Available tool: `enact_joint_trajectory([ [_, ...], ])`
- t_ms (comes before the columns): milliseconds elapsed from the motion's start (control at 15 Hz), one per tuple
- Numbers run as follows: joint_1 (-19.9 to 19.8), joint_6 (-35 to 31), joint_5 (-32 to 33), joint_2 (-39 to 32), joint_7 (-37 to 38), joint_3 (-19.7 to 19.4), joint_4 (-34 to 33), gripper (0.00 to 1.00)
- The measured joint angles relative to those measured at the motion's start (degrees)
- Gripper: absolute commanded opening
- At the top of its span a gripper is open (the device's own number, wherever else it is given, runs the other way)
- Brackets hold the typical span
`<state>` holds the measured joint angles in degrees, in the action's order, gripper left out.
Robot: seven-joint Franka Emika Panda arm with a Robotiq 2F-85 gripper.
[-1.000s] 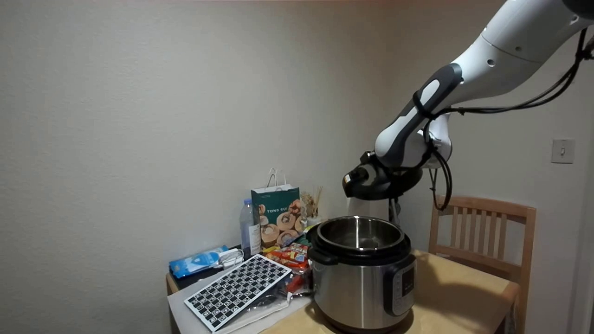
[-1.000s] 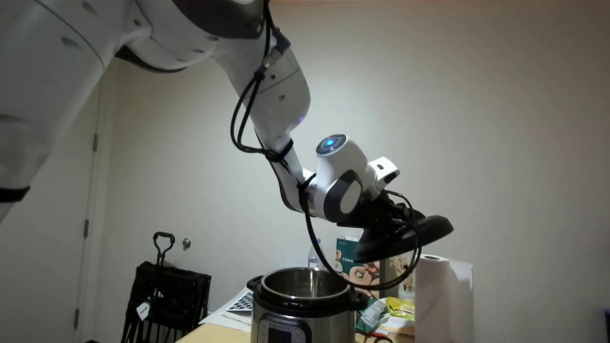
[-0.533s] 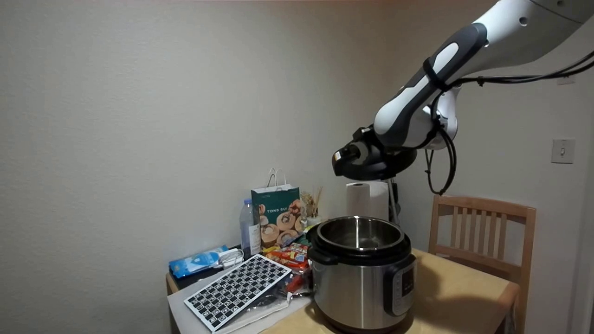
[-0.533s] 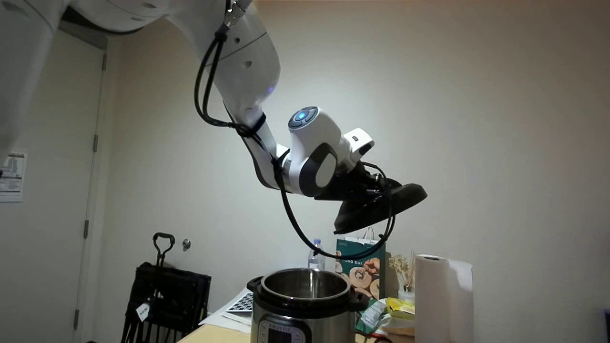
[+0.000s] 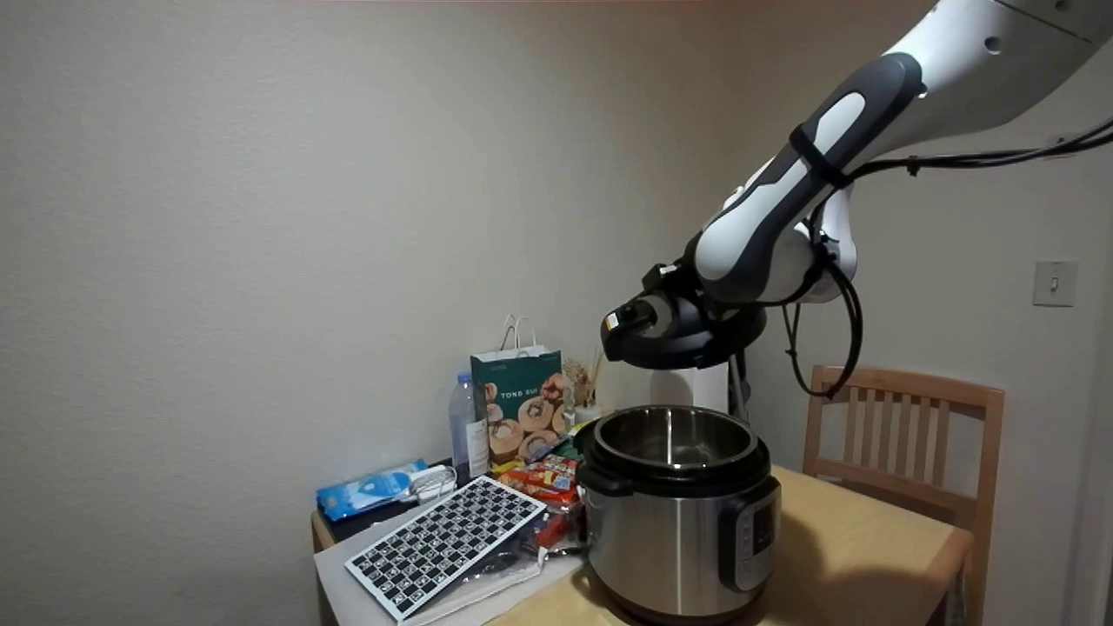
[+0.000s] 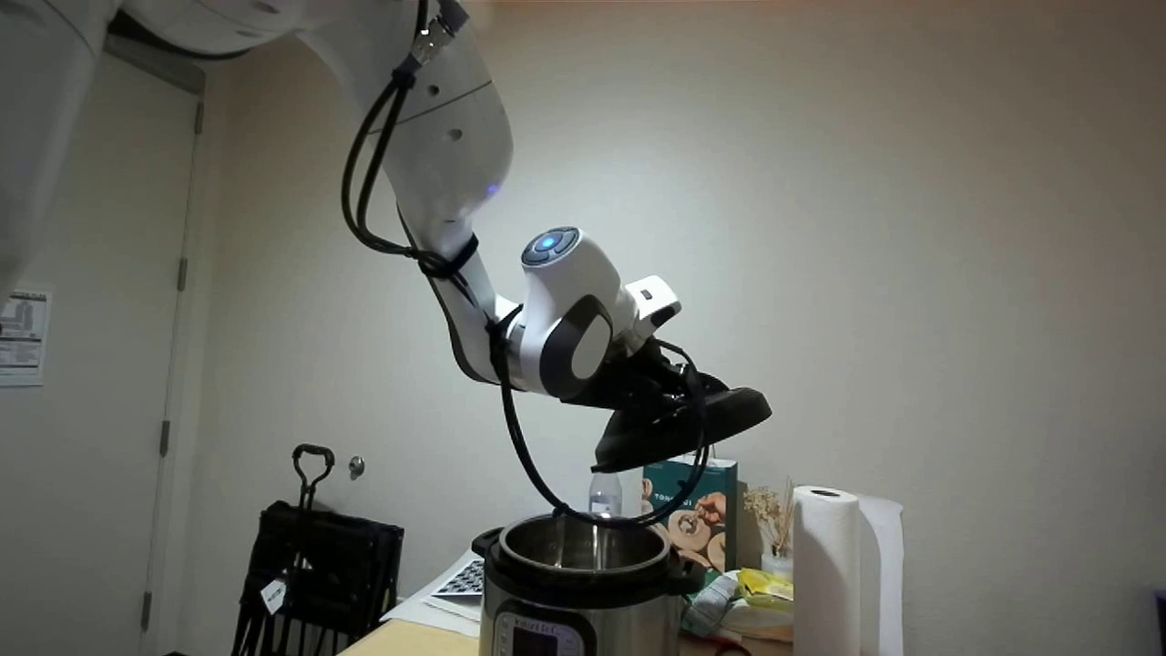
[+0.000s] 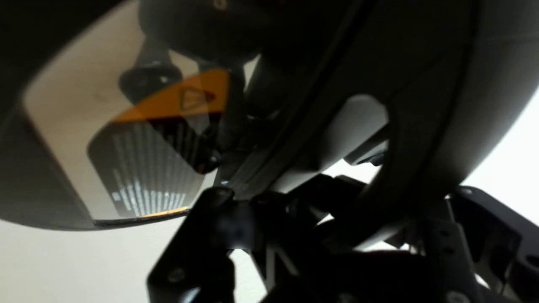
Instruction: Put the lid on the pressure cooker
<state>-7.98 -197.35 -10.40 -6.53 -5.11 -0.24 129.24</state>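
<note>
The pressure cooker (image 5: 678, 548) stands upright on the table, its steel inner pot uncovered in both exterior views. Above it hangs the black lid (image 6: 685, 435), tilted, with its right end higher in that exterior view. There it sits up and to the right of the cooker (image 6: 583, 588); in an exterior view the lid (image 5: 687, 346) is over the cooker's opening with a gap of air. My gripper (image 6: 658, 394) is shut on the lid's handle. In the wrist view the lid (image 7: 438, 97) fills the upper part, with an orange label (image 7: 198, 94); the fingertips are too dark to make out.
A cable loop (image 6: 629, 524) dangles from the wrist in front of the cooker's opening. Around it are a paper-towel roll (image 6: 827, 574), a green paper bag (image 5: 522, 404), a bottle (image 5: 465, 426), snack packets (image 5: 548, 478) and a checkered board (image 5: 448, 543). A wooden chair (image 5: 913, 378) stands behind.
The arm with the lid rose during the first half second, then came down part of the way. Over the whole second it also shifted left in both exterior views. The cooker has not moved.
</note>
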Motion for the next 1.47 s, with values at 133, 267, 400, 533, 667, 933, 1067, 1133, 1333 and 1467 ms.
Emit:
enact_joint_trajectory([
  [133,-0.45,2.4,2.26,-0.74,0.72,1.2,0.96,0.03],
  [267,-2.84,4.58,6.91,-1.92,4.17,6.13,2.97,0.03],
  [400,-7.94,4.9,10.48,-3.68,8.59,13.92,4.68,0.03],
  [533,-15.06,4.82,13.71,-5.25,13.31,21.95,5.63,0.03],
  [667,-22.43,2.93,16.73,-6.23,16.43,27.84,6.93,0.03],
  [933,-31.56,-0.37,22.52,-6.25,23.45,33.15,9.38,0.03],
  [1067,-31.31,-0.43,22.56,-6.2,24.36,33.39,9.37,0.03],
  [1133,-31.16,-0.38,22.56,-6.17,24.36,33.37,9.39,0.03],
  [1333,-30.43,-0.32,22.55,-5.95,24.36,33.03,9.66,0.03],
  [1467,-29.98,-0.32,22.38,-5.45,24.36,32.75,10.15,0.03],
])
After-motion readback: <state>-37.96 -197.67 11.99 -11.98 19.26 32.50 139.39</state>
